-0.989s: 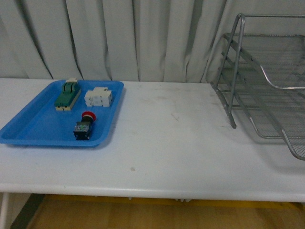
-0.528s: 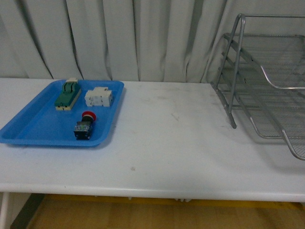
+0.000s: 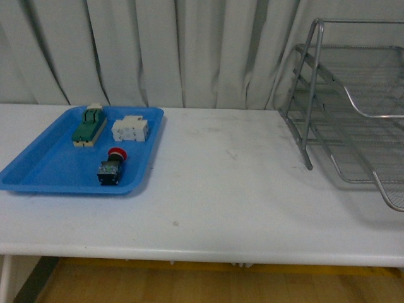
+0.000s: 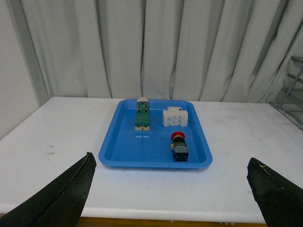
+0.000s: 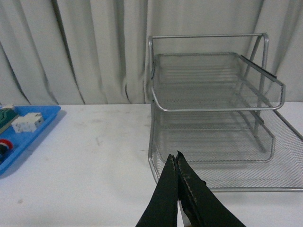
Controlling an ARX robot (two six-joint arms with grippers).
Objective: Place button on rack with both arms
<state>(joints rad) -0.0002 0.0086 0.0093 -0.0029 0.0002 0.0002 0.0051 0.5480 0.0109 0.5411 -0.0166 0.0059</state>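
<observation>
1. White bench (image 3: 227, 189) filled most of the front view, and no arm showed there.
2. Nearest, the left gripper (image 4: 169, 158) hung by the near edge on the left side. Its fingers were spread wide, with nothing between them.
3. By the near edge on the right side, the right gripper (image 5: 174, 158) had its fingers pressed together on nothing.
4. The button (image 3: 111, 165) lay in the near part of the blue tray (image 3: 50, 167), toward the right side.
5. Just behind it sat the green-and-cream block (image 3: 89, 125) and the white block (image 3: 130, 129), not touching it.
6. The rack (image 3: 353, 126) stood at the far right corner, well apart from the tray.
7. Grey curtain (image 3: 158, 50) hung behind the far edge.
8. It looked like the very start of the job, the picking-up step. Next, the left gripper needed to go down to the button and close on its body. The right one would likely need to open up to take it.
</observation>
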